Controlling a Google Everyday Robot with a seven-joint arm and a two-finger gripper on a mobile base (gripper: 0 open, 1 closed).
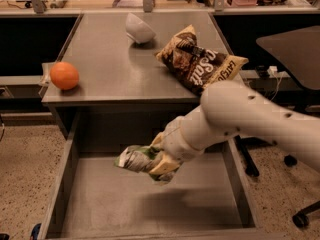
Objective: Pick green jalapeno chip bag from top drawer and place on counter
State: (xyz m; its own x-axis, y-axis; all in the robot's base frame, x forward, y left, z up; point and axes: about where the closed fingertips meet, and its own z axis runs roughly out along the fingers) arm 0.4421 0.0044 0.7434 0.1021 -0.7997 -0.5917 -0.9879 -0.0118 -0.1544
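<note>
The green jalapeno chip bag (136, 159) is crumpled, green with a white panel, and hangs in the air above the open top drawer (100, 204). My gripper (161, 164) is shut on the bag's middle, held above the drawer's middle and just below the counter's front edge. The white arm reaches in from the right. The grey counter (115, 64) lies behind and above the drawer. The bag's shadow falls on the bare drawer bottom.
On the counter sit an orange (64, 75) at the left edge, an overturned white bowl (139, 29) at the back, and a large brown-and-yellow chip bag (200, 65) at the right. A dark chair (295, 54) stands to the right of the counter.
</note>
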